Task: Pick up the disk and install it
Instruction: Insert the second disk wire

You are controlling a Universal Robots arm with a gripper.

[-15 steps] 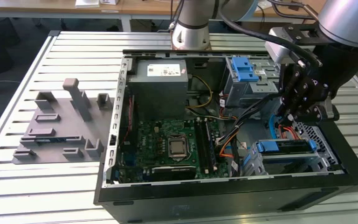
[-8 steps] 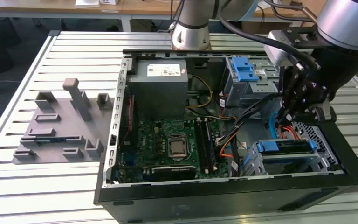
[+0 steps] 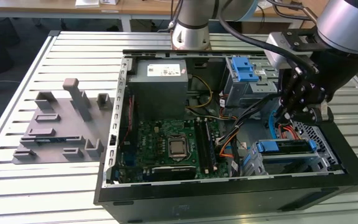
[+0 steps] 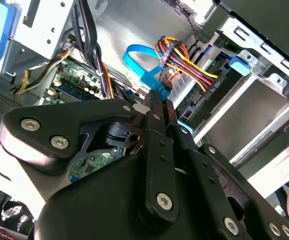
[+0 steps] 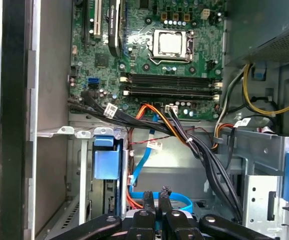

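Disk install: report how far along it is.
Done: the disk already sits in the lower drive bay. In hand: the blue cable; the claw hangs inside the case near the disk, shut on the cable. Left: whether the disk is fully seated or cabled cannot be told.

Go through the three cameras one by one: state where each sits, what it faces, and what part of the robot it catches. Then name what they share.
Exterior view: off the arm, above the slatted table, looking down into the open black computer case; shows the arm and gripper.
Second wrist view: on the wrist, looking along the black gripper at the blue flat cable and metal drive cage.
First wrist view: on the wrist, looking past the gripper at the green motherboard.
Shared: gripper, blue flat cable, motherboard.
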